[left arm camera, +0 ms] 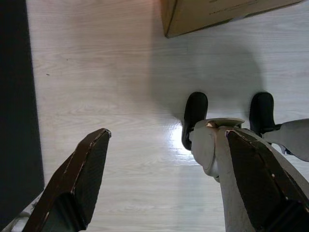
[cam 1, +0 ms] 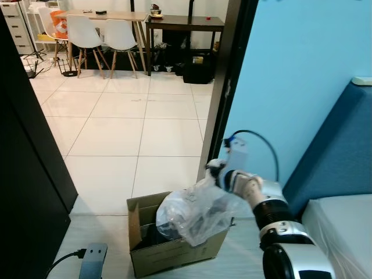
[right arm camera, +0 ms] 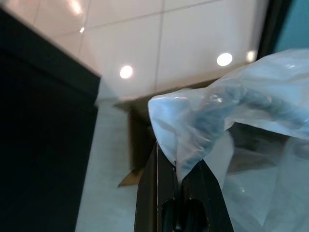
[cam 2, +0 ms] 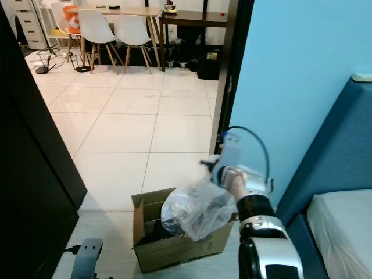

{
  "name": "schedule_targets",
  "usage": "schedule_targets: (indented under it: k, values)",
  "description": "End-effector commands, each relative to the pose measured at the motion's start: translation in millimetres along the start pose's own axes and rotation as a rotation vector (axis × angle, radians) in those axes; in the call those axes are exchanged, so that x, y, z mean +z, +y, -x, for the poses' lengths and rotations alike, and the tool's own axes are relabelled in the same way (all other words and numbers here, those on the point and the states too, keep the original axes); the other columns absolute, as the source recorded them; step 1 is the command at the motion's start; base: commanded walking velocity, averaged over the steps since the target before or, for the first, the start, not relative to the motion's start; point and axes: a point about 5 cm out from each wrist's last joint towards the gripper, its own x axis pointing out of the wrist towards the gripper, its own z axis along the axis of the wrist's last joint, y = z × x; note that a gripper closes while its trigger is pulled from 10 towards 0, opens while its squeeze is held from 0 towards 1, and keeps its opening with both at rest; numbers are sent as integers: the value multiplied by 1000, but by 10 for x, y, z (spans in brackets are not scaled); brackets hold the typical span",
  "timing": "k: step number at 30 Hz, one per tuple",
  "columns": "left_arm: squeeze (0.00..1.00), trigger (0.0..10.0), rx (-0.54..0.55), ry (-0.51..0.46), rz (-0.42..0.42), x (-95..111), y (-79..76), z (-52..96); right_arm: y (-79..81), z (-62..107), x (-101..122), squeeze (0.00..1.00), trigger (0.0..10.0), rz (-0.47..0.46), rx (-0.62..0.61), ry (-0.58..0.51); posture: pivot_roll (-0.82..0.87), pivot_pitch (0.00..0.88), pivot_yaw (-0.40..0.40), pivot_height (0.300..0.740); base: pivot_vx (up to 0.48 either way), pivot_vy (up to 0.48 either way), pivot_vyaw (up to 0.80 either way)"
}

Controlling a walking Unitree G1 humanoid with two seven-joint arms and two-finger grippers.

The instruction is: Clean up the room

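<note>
A crumpled clear plastic bag (cam 1: 192,212) with dark things inside hangs over an open cardboard box (cam 1: 168,247) on the pale wood floor. My right gripper (right arm camera: 177,191) is shut on the bag's top, pinching the film (right arm camera: 193,130) between its black fingers, just above the box's right side. My left gripper (left arm camera: 164,159) hangs low and open above the floor, its two dark fingers (left arm camera: 84,171) spread wide, with a corner of the box (left arm camera: 217,14) beyond them.
A black wardrobe side (cam 1: 29,174) stands at left, a blue wall (cam 1: 290,75) and blue bed (cam 1: 343,168) at right. A dark door frame (cam 1: 229,75) opens onto a white tiled room with white chairs (cam 1: 104,35) and tables (cam 1: 186,23). My feet (left arm camera: 195,116) stand near the box.
</note>
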Motion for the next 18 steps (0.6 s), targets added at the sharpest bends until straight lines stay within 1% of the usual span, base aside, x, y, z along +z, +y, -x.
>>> schedule_targets:
  k: [1,5,6,7,9,11,15,17,18]
  values:
    - [0,10000,3,13,-16,-35,28,6,-14,-6,-12,0,10000,1,-3,1,-26,0,-61,695,0,0,0]
    - [0,10000,8,11,-22,-34,31,6,88,-33,-43,0,10000,5,39,5,-26,0,-61,680,0,0,0]
    - [0,10000,20,9,-18,-35,36,6,130,-43,-68,0,10000,3,61,19,-32,0,-60,675,0,0,0]
    - [0,10000,20,9,-18,-35,36,6,130,-43,-68,0,10000,3,61,19,-32,0,-60,675,0,0,0]
    - [0,10000,54,4,-13,-37,51,7,207,-79,-150,0,10000,-4,102,60,-27,0,-65,665,0,0,0]
    - [0,10000,54,4,-13,-37,51,7,207,-79,-150,0,10000,-4,102,60,-27,0,-65,665,0,0,0]
    - [0,10000,83,-1,-8,-38,64,9,256,-112,-219,0,10000,-24,136,83,-24,0,-66,655,0,0,0]
    - [0,10000,98,-3,-7,-41,70,10,320,-141,-261,0,10000,-58,179,85,-18,0,-69,645,0,0,0]
    - [0,10000,98,-3,-7,-41,70,10,320,-141,-261,0,10000,-58,179,85,-18,0,-69,645,0,0,0]
